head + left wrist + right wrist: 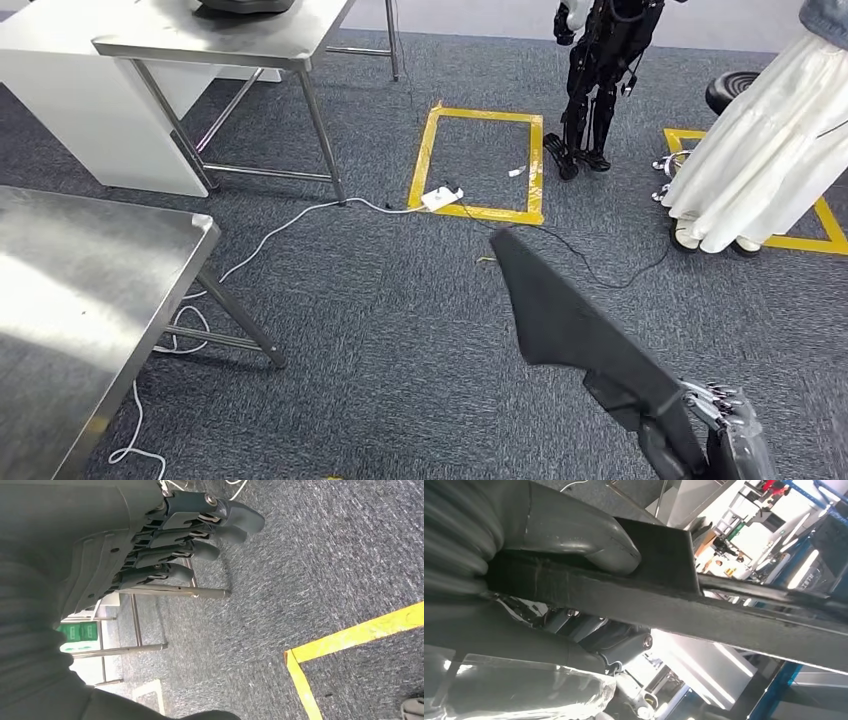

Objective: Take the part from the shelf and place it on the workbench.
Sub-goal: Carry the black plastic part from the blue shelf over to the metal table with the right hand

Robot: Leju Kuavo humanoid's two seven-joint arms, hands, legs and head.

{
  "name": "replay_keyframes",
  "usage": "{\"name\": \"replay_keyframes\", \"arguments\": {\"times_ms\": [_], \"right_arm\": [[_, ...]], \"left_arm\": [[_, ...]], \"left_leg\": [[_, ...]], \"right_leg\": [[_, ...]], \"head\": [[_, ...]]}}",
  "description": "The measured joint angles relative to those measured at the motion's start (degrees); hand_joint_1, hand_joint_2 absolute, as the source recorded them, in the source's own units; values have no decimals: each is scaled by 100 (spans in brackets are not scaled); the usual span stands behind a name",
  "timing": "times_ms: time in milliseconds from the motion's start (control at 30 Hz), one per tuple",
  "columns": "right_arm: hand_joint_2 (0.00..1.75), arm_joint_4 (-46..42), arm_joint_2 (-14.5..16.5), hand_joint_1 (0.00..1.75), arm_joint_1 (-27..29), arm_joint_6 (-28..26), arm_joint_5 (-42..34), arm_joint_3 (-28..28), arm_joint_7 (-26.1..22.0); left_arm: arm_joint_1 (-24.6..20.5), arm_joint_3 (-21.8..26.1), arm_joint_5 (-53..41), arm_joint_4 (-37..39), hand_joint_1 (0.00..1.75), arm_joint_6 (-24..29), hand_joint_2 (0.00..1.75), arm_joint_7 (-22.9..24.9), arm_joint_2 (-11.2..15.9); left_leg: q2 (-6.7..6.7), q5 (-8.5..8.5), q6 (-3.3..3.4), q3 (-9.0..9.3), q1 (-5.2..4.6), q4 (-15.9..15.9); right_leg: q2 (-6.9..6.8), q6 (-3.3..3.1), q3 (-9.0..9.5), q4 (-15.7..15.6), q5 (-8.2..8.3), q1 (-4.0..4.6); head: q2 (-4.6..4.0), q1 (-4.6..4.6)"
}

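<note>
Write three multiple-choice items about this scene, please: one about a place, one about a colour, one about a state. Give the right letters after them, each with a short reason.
1. Where is the steel workbench in the head view?
A. at the left
B. at the far right
C. behind the person

2. What colour is the tape that marks rectangles on the carpet?
A. red
B. yellow
C. white

3. What is the state of the right hand?
A. open and holding nothing
B. resting on the workbench
C. holding the flat dark part

Answers:
1. A, since the bare steel top fills the lower left of the head view.
2. B, since the taped outline on the grey carpet is yellow in the head view and the left wrist view.
3. C, since the thumb presses on the dark part in the right wrist view, and the part sticks up from the hand in the head view.
</note>
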Motion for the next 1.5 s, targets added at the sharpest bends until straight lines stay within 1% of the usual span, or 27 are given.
{"name": "replay_keyframes", "arguments": {"times_ms": [67,133,167,200,233,300,367,433,467,533,600,667,700,767,833,867,933,967,1033,1100,1167,1200,1267,1333,1400,1467,1500], "right_arm": [[175,-21,57,175,8,61,26,-11,0],[175,-24,110,175,-10,111,37,-15,0],[175,-23,131,175,-26,127,35,-16,0],[175,-23,150,175,-47,142,33,-16,0],[175,-22,168,175,-68,152,33,-16,0],[175,-22,202,175,-110,166,32,-16,-1],[175,-17,233,175,-145,175,38,-14,0],[175,-4,266,175,-185,184,60,-8,2],[175,6,279,175,-213,188,76,-4,3],[175,22,294,175,-255,192,98,-2,1],[175,55,313,175,-268,198,126,2,-1],[175,95,339,175,-270,200,164,12,0],[175,114,351,175,-276,200,177,16,0],[175,151,368,175,-301,201,191,24,0],[175,195,378,175,-337,202,174,33,1],[175,214,380,175,-349,203,152,36,1],[175,249,381,175,-365,212,115,38,2],[175,263,381,175,-372,219,104,38,3],[175,286,382,175,-379,232,97,39,3],[175,309,383,175,-382,235,98,40,2],[175,350,386,175,-402,236,107,44,2],[175,377,387,175,-420,236,114,50,2],[175,426,389,175,-465,236,122,64,2],[175,469,390,175,-507,237,121,73,2],[175,510,392,175,-539,241,119,84,3],[175,541,394,175,-568,243,121,105,4],[175,555,394,175,-582,243,121,118,3]], "left_arm": [[-22,0,-5,0,0,-3,175,16,3],[-35,-1,-6,0,0,-5,175,32,2],[-35,-1,-5,0,0,-6,175,38,1],[-34,-1,-7,0,0,-8,175,46,1],[-33,0,-11,0,0,-9,175,55,3],[-40,0,-25,0,0,-13,175,72,12],[-55,0,-34,0,0,-21,175,87,17],[-57,2,-35,0,0,-29,175,108,24],[-51,3,-33,0,0,-36,175,116,19],[-50,7,-28,0,0,-51,175,127,4],[-59,11,-18,0,0,-57,175,129,-10],[-55,19,-4,1,0,-59,175,129,-23],[-48,25,2,2,0,-62,175,129,-30],[-39,37,9,2,0,-70,175,130,-37],[-39,55,18,2,0,-78,175,130,-38],[-35,66,22,2,0,-78,175,130,-38],[-12,96,31,2,0,-78,175,130,-37],[3,112,35,3,0,-78,175,130,-38],[14,137,52,5,0,-78,175,130,-43],[2,145,70,7,0,-78,175,130,-46],[-2,155,81,8,0,-86,175,130,-48],[0,161,87,9,0,-91,175,132,-49],[3,170,95,9,0,-97,175,140,-49],[-9,178,104,9,0,-96,175,155,-42],[-24,187,114,9,0,-93,175,170,-37],[-21,208,122,9,0,-90,175,184,-39],[-19,221,126,10,0,-86,175,192,-47]], "left_leg": [[297,-366,-43,-314,11,661],[381,-638,-50,-666,22,1345],[391,-623,-35,-726,21,1440],[402,-498,-7,-661,16,1295],[440,-301,39,-481,0,942],[641,3,145,-79,-70,168],[773,69,209,73,-142,-150],[681,98,250,109,-165,-240],[614,137,270,165,-153,-329],[487,233,325,285,-100,-511],[354,271,346,297,-70,-561],[189,268,328,288,-68,-555],[108,263,309,292,-62,-549],[-46,234,244,301,-40,-509],[-171,171,144,268,-42,-406],[-218,147,99,238,-43,-367],[-288,134,40,192,-21,-336],[-257,116,18,176,-5,-305],[6,-74,-34,34,14,30],[309,-433,-77,-345,27,789],[386,-607,-87,-710,46,1405],[394,-529,-77,-748,51,1415],[477,-114,-9,-465,35,774],[685,158,86,-110,-30,54],[765,169,142,-17,-94,-168],[647,202,187,23,-91,-262],[585,235,213,79,-75,-341]], "right_leg": [[-89,-48,12,-3,-14,40],[-200,-76,13,-1,-33,83],[-259,-88,18,-1,-43,104],[-318,-101,28,-1,-53,123],[-375,-111,45,-2,-66,141],[-483,-116,87,-13,-91,169],[-582,-86,111,-34,-112,161],[-685,-38,144,-80,-123,168],[-671,-20,157,-68,-142,176],[-435,-29,39,241,-307,189],[-156,-62,-346,1007,-623,147],[-85,-9,-658,1541,-773,100],[-80,54,-660,1491,-701,74],[4,215,-356,785,-343,2],[150,261,-63,104,-69,-41],[193,231,2,-44,-19,-40],[126,134,21,-56,-9,-24],[88,103,36,-61,-3,-24],[-9,36,77,-75,-13,-29],[-125,-28,109,-78,-47,15],[-247,-66,129,-78,-80,59],[-304,-78,145,-77,-98,78],[-412,-90,201,-80,-141,108],[-508,-73,249,-92,-183,143],[-607,-33,273,-113,-212,158],[-676,10,311,-139,-236,171],[-591,21,305,-88,-269,172]], "head": [[0,-24],[0,-29],[0,-29],[0,-29],[0,-28],[0,-14],[0,-12],[0,-29],[0,-25],[0,-13],[0,16],[0,37],[0,36],[0,38],[0,43],[0,39],[0,26],[0,22],[0,-6],[0,-34],[0,-34],[0,-34],[0,-34],[0,-27],[0,-28],[0,-39],[0,-34]]}}
